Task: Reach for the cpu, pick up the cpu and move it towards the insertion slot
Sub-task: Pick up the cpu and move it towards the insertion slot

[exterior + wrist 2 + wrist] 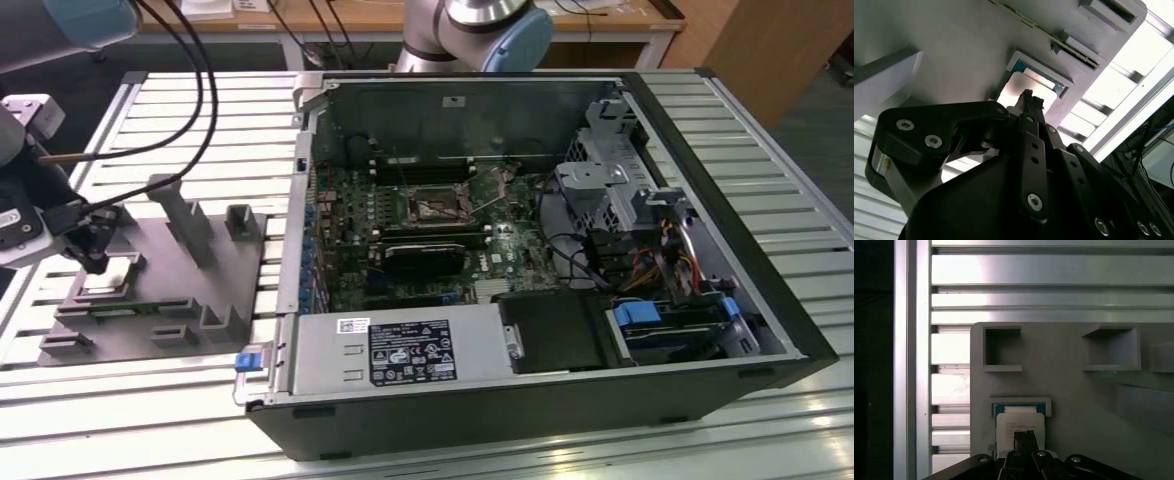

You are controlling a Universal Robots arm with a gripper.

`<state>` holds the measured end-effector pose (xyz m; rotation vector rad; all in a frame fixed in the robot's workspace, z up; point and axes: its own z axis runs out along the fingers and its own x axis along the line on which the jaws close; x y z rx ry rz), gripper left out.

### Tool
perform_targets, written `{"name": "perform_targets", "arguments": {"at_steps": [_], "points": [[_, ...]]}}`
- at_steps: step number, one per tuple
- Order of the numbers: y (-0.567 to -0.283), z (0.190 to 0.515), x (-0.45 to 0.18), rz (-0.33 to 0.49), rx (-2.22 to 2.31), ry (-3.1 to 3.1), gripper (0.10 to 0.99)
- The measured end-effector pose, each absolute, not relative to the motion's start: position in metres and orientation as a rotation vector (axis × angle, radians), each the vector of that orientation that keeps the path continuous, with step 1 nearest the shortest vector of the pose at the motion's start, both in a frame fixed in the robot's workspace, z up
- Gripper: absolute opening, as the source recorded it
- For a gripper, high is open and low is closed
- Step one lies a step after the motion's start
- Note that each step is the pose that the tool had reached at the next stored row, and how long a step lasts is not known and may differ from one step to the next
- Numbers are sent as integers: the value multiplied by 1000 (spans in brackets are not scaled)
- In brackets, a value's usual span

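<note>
Gripper [91, 262]: fingers together, tips over the cpu [1019, 424].
Location of cpu: lower centre of your first wrist view, seated flat in a grey fixture [174, 275] recess that keeps it square.
Insertion slot [434, 208]: mid-frame in the exterior view, well apart.

The fixture [200, 285] lies on the surface [134, 420] at the exterior view's left. The case [747, 270] stands just beside it, at the exterior view's right. The cpu [118, 270] sits in a pocket of the fixture, near its outer edge. My end effector [96, 258] hangs right over the cpu; I cannot tell if they touch. The slot [434, 207] sits on the board [350, 215] inside the case, well apart from the cpu.
</note>
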<state>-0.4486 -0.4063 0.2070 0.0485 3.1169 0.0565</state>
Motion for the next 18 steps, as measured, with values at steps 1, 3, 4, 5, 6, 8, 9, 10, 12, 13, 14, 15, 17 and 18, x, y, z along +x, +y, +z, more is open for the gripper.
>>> {"name": "perform_targets", "arguments": {"at_steps": [1,3,4,5,6,8,9,10,12,13,14,15,17,18], "points": [[-407,205,-449,56,50,3117,106],[-408,202,-449,56,53,3117,106],[-408,201,-449,56,54,3117,106],[-409,200,-449,56,55,3117,106],[-409,199,-449,56,56,3117,106],[-409,199,-449,56,56,3117,106],[-409,199,-449,56,57,3117,106],[-409,199,-449,56,56,3117,106],[-409,199,-449,56,56,3117,106],[-409,199,-449,56,56,3117,106],[-409,199,-449,56,56,3117,106],[-409,199,-449,56,56,3117,106],[-410,199,-449,56,56,3117,165],[-410,199,-449,56,56,3117,231]]}}
